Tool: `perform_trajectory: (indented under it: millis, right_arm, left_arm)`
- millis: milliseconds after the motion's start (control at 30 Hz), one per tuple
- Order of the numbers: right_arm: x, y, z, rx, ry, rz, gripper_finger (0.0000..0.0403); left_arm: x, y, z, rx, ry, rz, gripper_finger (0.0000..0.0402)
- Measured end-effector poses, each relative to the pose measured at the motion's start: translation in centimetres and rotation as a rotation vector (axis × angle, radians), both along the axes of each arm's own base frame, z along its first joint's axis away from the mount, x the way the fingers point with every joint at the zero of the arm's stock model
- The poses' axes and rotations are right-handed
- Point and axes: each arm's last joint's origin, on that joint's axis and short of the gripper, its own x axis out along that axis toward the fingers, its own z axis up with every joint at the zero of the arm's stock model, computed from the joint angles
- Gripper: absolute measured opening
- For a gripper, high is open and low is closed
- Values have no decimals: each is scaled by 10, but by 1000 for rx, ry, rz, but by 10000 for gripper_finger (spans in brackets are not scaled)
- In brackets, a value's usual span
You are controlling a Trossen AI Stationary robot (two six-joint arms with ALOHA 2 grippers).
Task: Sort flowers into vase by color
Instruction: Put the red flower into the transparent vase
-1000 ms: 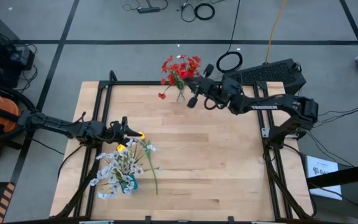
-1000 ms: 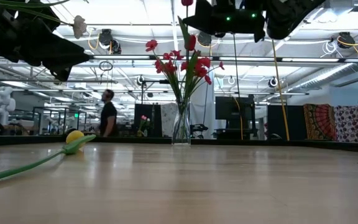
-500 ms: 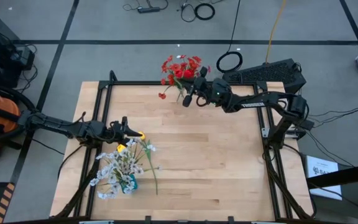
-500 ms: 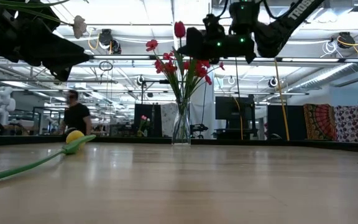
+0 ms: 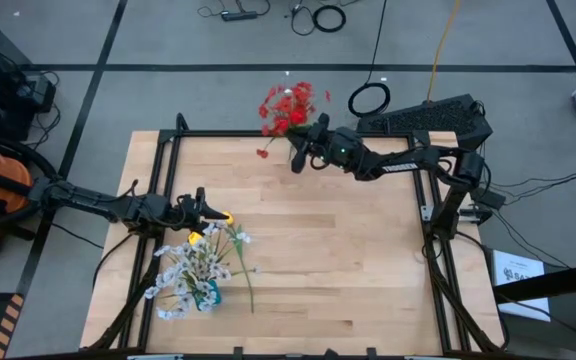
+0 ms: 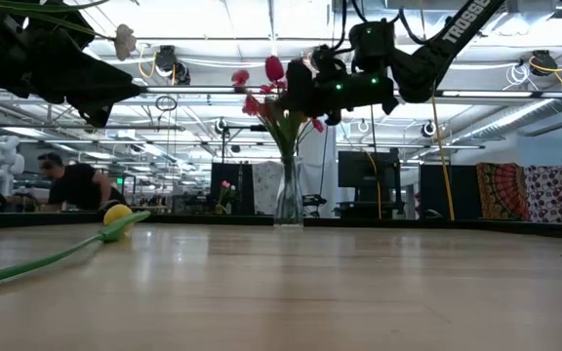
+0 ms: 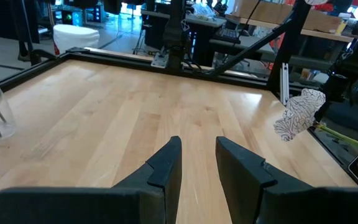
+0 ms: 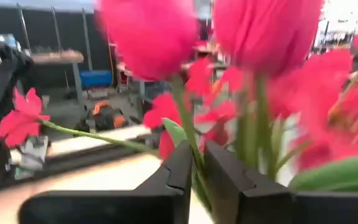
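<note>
A glass vase (image 6: 288, 195) holding red flowers (image 5: 288, 105) stands at the table's far edge. My right gripper (image 5: 303, 155) reaches level to the bunch and is shut on a red tulip (image 8: 148, 37), whose bloom (image 6: 274, 68) rises above the fingers. My left gripper (image 5: 203, 203) waits open at the left with nothing between its fingers (image 7: 197, 162). Just beside it, a yellow tulip (image 5: 226, 217) lies on the table on its stem (image 6: 37, 261). White flowers (image 5: 198, 270) stand in a vase near the front left. My right gripper pinches the red tulip's green stem (image 8: 193, 158) between its two fingers, a short way below the bloom. The fingers come level from the table's right and lie across the stem. The tulip stands upright among the red flowers. The bunch hides its lower stem.
A black frame rail (image 5: 268, 133) runs around the table's edges. The wooden middle of the table (image 5: 328, 250) is bare. A second yellow bloom (image 5: 196, 238) sits by the white bunch. A person (image 6: 76, 185) moves in the room behind.
My right gripper has sunk and moved toward the far-left, up to the red vase, rolling as it went. The red tulip has come down from high above the bunch to among the red flowers, which have been nudged aside.
</note>
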Motion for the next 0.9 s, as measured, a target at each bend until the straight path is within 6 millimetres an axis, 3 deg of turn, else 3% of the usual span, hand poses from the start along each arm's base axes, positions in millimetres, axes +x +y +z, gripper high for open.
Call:
perform_trajectory:
  millis: [133,400,533,900]
  right_arm:
    - [-3,2,2,18,40,-2,67]
    - [-18,9,29,19,65,4,127]
    - [-21,12,37,11,49,10,139]
    - [-22,13,35,57,75,11,152]
  left_arm:
    - [0,0,0,0,0,0,105]
    - [0,0,0,0,0,0,105]
    - [0,0,0,0,0,0,105]
    - [0,0,0,-1,-3,0,105]
